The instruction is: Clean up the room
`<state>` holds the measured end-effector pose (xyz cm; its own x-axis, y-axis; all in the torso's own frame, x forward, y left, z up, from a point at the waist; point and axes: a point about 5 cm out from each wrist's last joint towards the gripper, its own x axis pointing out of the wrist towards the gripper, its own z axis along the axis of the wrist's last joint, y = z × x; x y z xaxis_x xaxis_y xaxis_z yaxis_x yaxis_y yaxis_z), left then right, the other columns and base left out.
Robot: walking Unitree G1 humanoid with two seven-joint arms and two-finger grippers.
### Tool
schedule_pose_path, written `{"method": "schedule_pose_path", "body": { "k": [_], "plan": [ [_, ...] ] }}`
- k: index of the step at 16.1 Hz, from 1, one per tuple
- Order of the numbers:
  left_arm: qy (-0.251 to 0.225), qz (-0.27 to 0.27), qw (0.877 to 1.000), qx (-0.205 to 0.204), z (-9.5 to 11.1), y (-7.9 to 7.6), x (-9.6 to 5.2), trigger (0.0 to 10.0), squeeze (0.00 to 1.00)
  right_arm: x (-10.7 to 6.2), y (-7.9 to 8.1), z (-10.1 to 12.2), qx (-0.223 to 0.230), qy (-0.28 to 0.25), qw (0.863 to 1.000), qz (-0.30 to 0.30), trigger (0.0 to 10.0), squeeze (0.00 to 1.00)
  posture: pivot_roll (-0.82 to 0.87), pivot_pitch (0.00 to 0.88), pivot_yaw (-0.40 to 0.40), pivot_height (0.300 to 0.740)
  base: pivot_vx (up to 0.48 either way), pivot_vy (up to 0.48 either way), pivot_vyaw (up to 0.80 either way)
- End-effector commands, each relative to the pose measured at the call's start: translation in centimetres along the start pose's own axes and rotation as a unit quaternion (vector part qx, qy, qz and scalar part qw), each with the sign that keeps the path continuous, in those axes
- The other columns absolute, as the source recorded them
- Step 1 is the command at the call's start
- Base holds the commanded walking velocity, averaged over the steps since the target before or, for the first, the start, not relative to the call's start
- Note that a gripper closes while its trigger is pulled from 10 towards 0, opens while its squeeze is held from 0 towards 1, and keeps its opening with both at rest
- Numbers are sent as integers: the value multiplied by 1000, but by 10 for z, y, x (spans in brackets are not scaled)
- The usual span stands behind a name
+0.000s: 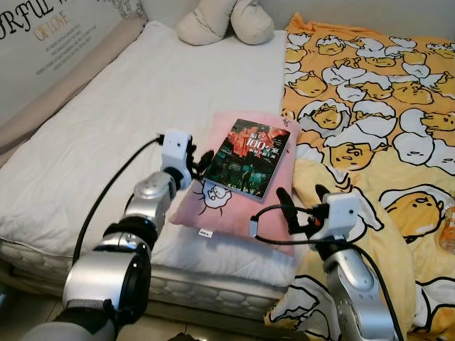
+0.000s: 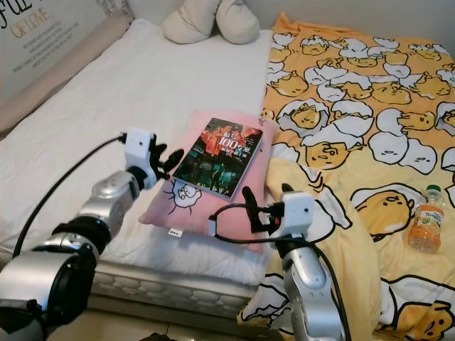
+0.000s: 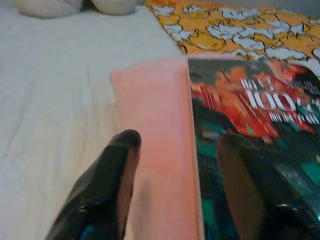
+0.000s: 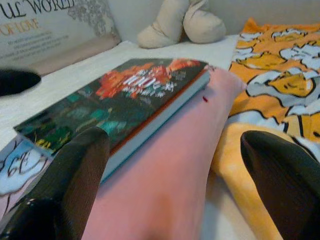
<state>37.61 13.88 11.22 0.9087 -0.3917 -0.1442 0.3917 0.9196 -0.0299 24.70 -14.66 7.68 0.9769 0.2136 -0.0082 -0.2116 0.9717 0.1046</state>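
The wall lettering (image 1: 32, 25) is cut off by the picture's top and left edges. The juice bottle (image 2: 427, 219) label is too small to be read. The book (image 3: 260, 130) cover is blurred in the left wrist view and partly hidden behind one black finger (image 3: 250, 185). The cream cushions (image 1: 224, 21) are cropped at the top.

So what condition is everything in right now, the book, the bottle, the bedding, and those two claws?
Book: closed, lying flat on the pillow.
Pink pillow: flat on the mattress.
Yellow blanket: spread, rumpled.
Juice bottle: capped, standing on the blanket.
Left gripper: open, at the book's edge.
Right gripper: open, empty.
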Motion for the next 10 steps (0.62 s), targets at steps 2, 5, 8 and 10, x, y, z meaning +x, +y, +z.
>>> {"method": "schedule_pose_path", "body": {
  "k": [2,5,8,10],
  "plan": [
    [-5,-23,999,-33,7,1,2,10000,1000,-7,-2,-1,-6,8,1000,-2,10000,0,-147,0,69,740,0,0,0],
    [4,-32,999,-17,7,-1,3,10000,1000,-8,-3,-3,-6,12,1000,-4,10000,0,-153,0,70,740,0,0,0],
    [18,-23,1000,-11,2,-4,4,10000,1000,-10,0,-4,-7,16,1000,2,10000,0,-158,0,75,740,0,0,0],
    [31,-19,999,-28,-4,-5,3,10000,1000,-12,3,-5,-12,18,1000,13,10000,0,-163,0,74,740,0,0,0]
  ]
}}
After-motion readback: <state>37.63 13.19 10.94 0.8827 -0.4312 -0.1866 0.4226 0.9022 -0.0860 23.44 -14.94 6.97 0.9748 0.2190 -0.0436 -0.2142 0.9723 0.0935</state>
